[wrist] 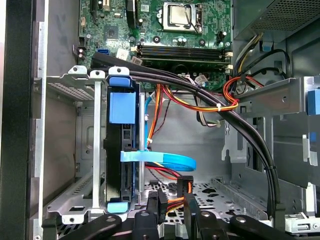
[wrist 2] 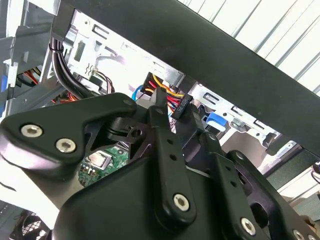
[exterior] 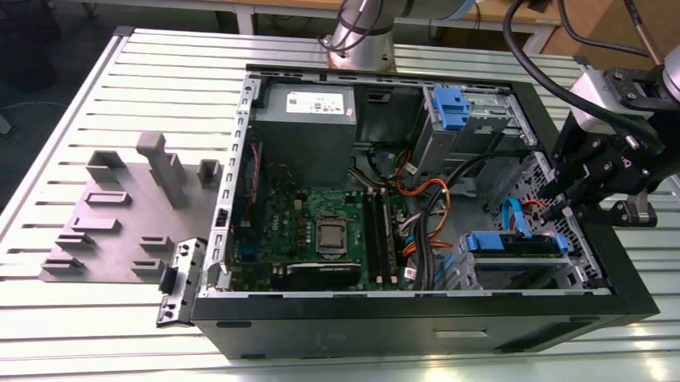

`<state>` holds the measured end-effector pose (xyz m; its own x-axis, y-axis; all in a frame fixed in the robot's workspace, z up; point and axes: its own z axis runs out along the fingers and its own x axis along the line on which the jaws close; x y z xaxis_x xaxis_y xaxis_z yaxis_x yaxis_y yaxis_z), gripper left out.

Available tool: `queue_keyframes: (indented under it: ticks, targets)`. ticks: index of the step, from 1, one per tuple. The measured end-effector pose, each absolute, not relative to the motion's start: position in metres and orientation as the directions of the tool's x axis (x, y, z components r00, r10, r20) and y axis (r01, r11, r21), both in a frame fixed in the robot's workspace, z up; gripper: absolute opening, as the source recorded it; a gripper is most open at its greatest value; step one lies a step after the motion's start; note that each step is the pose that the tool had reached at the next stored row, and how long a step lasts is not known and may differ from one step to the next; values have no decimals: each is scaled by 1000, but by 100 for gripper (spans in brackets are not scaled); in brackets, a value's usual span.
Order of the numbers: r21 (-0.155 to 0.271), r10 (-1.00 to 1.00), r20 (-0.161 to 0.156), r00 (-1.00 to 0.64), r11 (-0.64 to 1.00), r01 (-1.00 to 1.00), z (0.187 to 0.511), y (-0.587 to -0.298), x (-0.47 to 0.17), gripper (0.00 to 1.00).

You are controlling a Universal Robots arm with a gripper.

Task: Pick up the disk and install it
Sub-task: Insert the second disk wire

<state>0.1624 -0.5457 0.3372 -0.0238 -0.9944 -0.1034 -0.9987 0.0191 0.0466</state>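
The disk [exterior: 513,243] sits in the lower drive cage of the open computer case, its blue carrier rail facing up. In the first wrist view the disk [wrist: 120,175] stands edge-on in the cage, with a light-blue flat cable [wrist: 165,161] plugged in at its side. My gripper [exterior: 558,208] hangs inside the case at the exterior view's right, just beside the cage. Its black fingers [wrist: 150,215] stand part open at a black plug [wrist: 184,186] with red, orange and yellow wires. That plug [wrist 2: 175,102] sits at the fingertips in the second wrist view, apart from the disk.
The case wall [exterior: 425,306] rings the work area. Inside are a motherboard [exterior: 318,231], a grey power-supply box [exterior: 306,111], an upper bay with a blue tab [exterior: 451,107] and thick black cable bundles [wrist: 240,130]. A grey fixture plate [exterior: 117,215] lies on the slatted table.
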Motion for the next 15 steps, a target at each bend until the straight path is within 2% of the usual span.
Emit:
queue_keyframes:
  ticks: [5,7,9,15]
  targets:
    - [47,-994,-103,-24,19,-999,337,-546,162,33]
    - [47,-994,-103,-24,19,-999,337,-546,162,20]
    - [47,-994,-103,-24,19,-999,337,-546,162,16]
    - [47,-994,-103,-24,19,-999,337,-546,163,16]
